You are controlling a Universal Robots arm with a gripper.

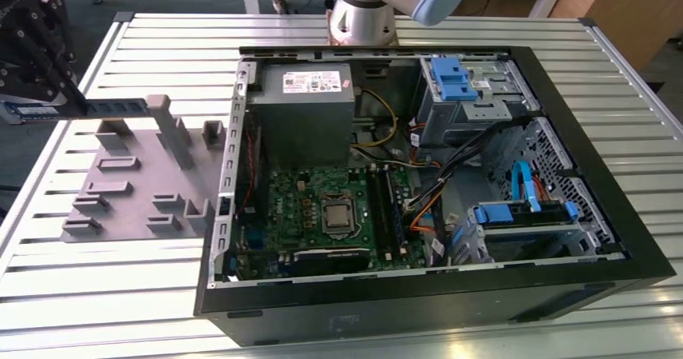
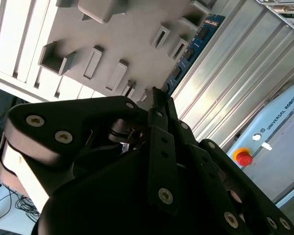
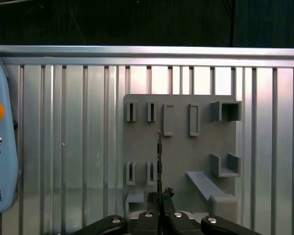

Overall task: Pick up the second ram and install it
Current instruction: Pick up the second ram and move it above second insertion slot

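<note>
Jaws closed narrow on one memory stick (image 1: 112, 106), gripped near its middle and held on edge over the gray fixture plate (image 1: 128, 191); judged: the edge-on hold suits dropping its long edge into a socket. Count: one stick, one plate with four narrow slots (image 3: 131, 111), one open computer case (image 1: 427, 311) beside the plate on the worktop (image 1: 107, 295)

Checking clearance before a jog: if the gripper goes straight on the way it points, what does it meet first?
Probably the gray fixture plate: the gripper, shut on the second ram, points down at it, so the ram's edge would likely touch first. Height above it is unclear.
</note>
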